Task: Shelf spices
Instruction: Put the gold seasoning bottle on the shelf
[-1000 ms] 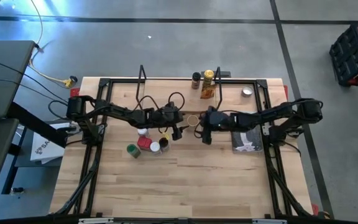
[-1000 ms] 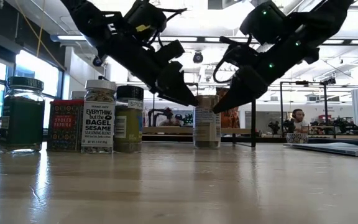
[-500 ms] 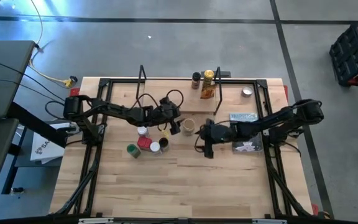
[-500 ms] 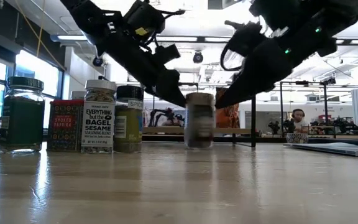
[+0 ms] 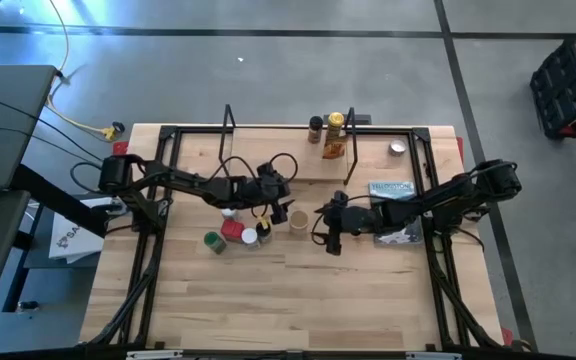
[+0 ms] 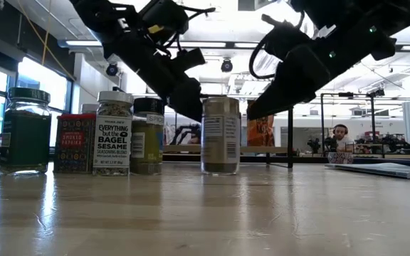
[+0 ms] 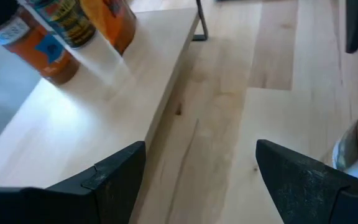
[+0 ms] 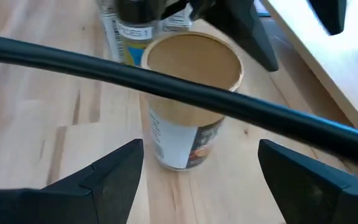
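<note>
A tan-lidded spice jar (image 5: 298,218) (image 6: 221,135) stands upright on the table between my two grippers. My right gripper (image 8: 201,149) (image 5: 320,217) is open, one finger on either side of this jar (image 8: 191,93), tips just short of it. My left gripper (image 7: 201,155) (image 5: 286,207) is open above the table, with the jar (image 7: 356,149) off to one side. Several more jars (image 5: 233,230) (image 6: 112,133) stand grouped to the left. The shelf (image 5: 268,150) (image 7: 92,118) lies at the far edge with two jars (image 5: 326,126) and an orange packet (image 5: 333,148) on it.
A grey-blue booklet (image 5: 393,188) and a white-grey sheet (image 5: 398,232) lie under my right arm. A small silver disc (image 5: 398,148) sits at the far right. A black cable (image 8: 166,81) crosses the right wrist view. A person (image 6: 342,135) sits in the room beyond.
My right gripper has swung toward the table's near edge, staying open. The tan-lidded jar has slid along the table toward the near edge and a little left, still upright.
</note>
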Tool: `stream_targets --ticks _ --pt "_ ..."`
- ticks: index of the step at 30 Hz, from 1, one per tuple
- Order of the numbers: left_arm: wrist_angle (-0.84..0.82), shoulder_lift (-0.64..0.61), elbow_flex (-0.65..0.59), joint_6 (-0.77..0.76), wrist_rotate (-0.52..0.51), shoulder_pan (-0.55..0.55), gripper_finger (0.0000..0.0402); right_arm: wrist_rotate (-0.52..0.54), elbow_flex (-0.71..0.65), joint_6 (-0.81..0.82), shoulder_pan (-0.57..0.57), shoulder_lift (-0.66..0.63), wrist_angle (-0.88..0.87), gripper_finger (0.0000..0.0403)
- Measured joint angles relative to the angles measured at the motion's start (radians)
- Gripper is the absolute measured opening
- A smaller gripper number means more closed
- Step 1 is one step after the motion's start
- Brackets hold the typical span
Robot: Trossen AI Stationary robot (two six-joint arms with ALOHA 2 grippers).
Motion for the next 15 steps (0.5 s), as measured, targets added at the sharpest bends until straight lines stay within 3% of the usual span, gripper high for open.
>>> stream_targets --ticks 7,15 --pt "-0.116 -0.091 0.0 -0.003 0.002 -0.053 0.03 -0.039 0.0 -0.033 -0.007 0.01 0.01 0.0312" --pt "-0.162 -0.102 0.0 -0.021 0.149 -0.116 0.03 -0.095 0.0 -0.068 -0.071 0.112 0.143 0.0312"
